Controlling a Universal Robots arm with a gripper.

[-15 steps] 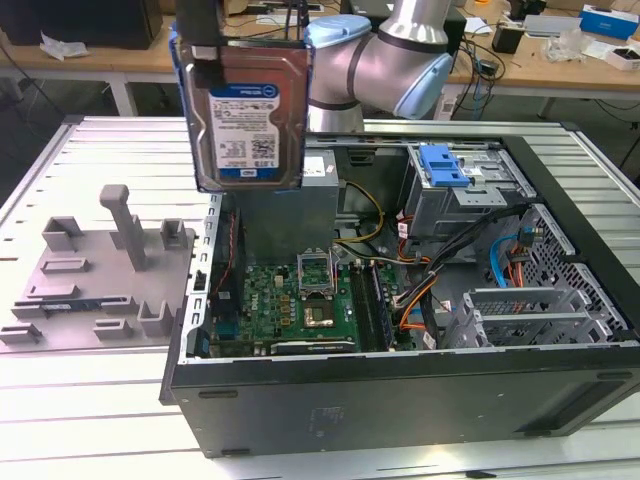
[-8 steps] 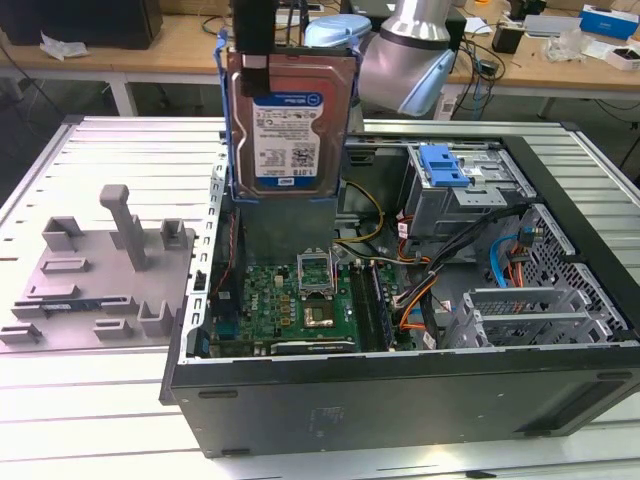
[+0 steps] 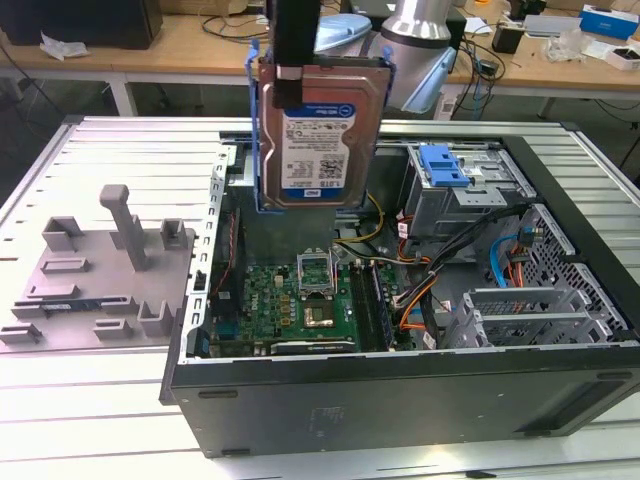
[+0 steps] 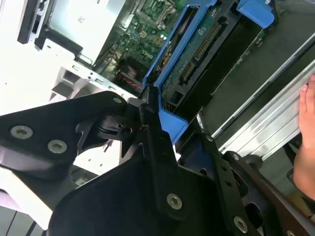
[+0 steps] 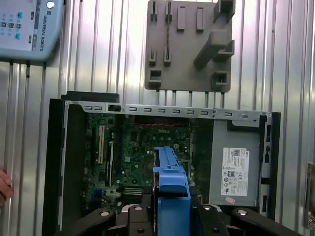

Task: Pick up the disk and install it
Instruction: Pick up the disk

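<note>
Disk (image 3: 320,125): silver, blue-framed, upright

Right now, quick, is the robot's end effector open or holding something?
End effector: closed on the disk, held above the computer case.

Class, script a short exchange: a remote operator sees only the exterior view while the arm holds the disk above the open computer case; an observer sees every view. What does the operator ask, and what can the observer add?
Operator: The gripper holds the disk upright over the case, label toward me. What is on its far face?
Observer: In the second wrist view, a green circuit board with a black connector.
Operator: Is anybody close to the case?
Observer: Yes. The first wrist view has a person's hand over the ribbed table, beside the case.
</note>
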